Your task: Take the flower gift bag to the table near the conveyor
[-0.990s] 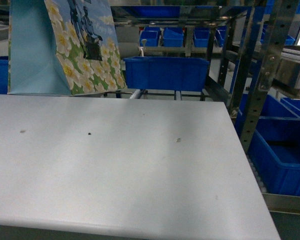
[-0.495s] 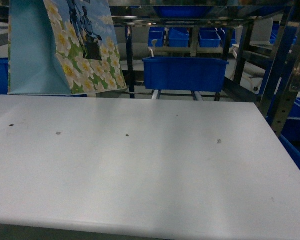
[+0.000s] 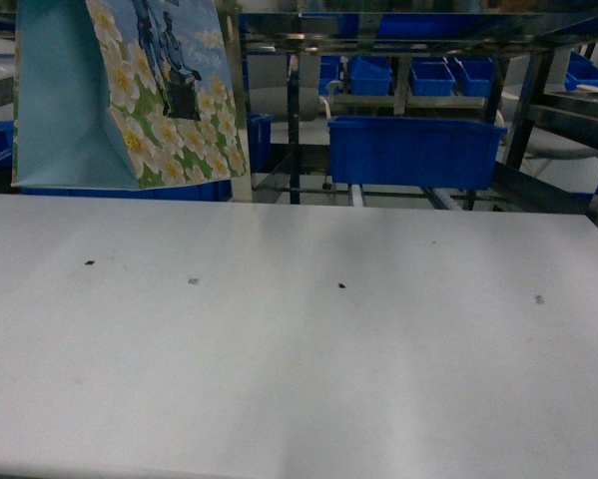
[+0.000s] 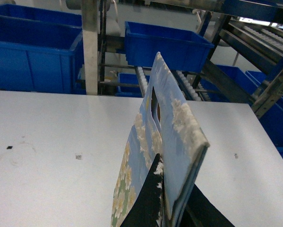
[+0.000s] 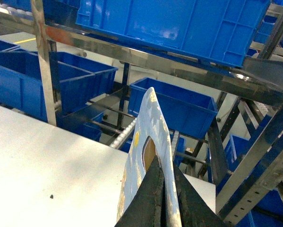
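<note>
While pinched by left hand point(image 4: 172, 215), flower gift bag point(image 4: 167, 142) upright, above table point(image 3: 308, 369)

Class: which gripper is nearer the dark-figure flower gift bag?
Neither: the left gripper clamps the flower gift bag by its top edge; the right gripper grips the same bag.

Brightness: fairly bright, with a neutral to warm cast in the right wrist view.
Table point(image 3: 308, 379): soft pale bands of reflected light, no hard shadows (source cannot be told).
Glare: bright streaks on the steel rack point(image 5: 146, 59).
Focus: head view soft and grainy; wrist views sharper.
</note>
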You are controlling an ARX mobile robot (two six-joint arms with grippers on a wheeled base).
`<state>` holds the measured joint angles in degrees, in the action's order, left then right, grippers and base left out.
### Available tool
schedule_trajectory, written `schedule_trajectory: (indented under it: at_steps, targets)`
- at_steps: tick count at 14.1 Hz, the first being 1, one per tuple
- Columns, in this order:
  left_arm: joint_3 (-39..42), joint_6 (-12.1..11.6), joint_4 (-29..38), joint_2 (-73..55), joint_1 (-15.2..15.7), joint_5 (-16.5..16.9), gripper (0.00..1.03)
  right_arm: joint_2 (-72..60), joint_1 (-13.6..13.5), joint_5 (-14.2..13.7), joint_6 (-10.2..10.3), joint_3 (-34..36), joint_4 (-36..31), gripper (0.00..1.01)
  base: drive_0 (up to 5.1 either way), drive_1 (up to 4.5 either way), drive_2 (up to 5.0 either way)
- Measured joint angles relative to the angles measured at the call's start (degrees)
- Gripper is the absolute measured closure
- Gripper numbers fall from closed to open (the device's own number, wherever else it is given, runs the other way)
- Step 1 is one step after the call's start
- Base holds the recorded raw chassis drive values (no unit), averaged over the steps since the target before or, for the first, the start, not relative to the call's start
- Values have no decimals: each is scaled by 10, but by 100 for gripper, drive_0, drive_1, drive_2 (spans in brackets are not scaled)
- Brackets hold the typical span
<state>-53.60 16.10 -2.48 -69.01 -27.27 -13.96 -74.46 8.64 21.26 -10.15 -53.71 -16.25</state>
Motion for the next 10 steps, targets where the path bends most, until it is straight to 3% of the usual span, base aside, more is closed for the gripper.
schedule_trajectory:
  at_steps: [9, 10]
  targets:
    - [0, 0, 0, 0, 0, 0, 101, -1, 0, 0, 0, 0, 2, 99, -447, 412, 50]
    - [0, 0, 1, 0, 0, 0, 101, -1, 0, 0, 0, 0, 0, 99, 0, 0, 0]
